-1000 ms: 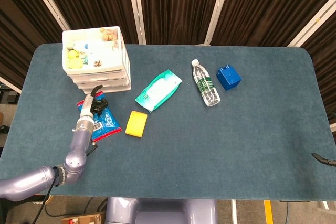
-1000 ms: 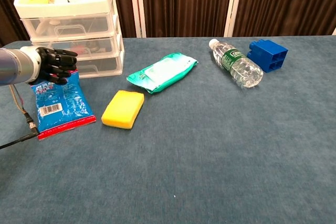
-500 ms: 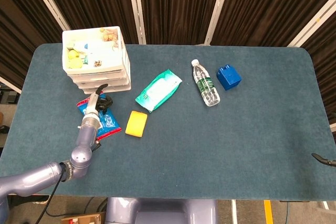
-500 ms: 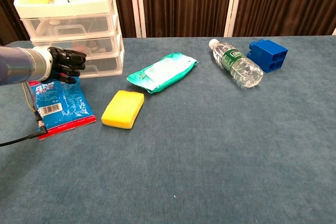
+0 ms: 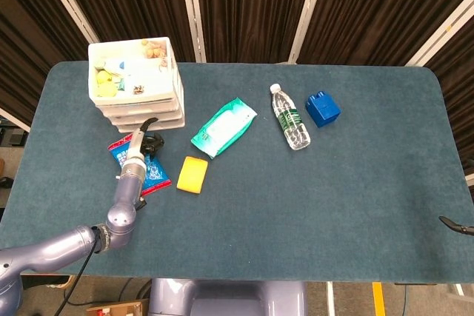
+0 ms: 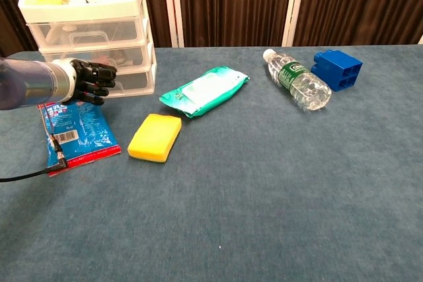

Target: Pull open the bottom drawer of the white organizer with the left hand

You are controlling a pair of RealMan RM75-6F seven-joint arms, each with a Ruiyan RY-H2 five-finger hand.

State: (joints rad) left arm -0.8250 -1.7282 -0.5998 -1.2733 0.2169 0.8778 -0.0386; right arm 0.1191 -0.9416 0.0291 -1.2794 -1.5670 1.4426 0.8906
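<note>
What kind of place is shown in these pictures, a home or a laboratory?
Most likely a robot test laboratory, not a home. A table covered in blue-green felt stands before dark curtains, and unrelated items, a white organizer, a water bottle and a sponge, lie spread out near the left robot hand.

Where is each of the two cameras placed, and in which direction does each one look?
Head view: high above the near table edge, looking steeply down on the table; shows the left hand and arm.
Chest view: low at the near edge, looking forward across the table; the left hand enters from the left.
Shared: the white organizer, yellow sponge and water bottle.
</note>
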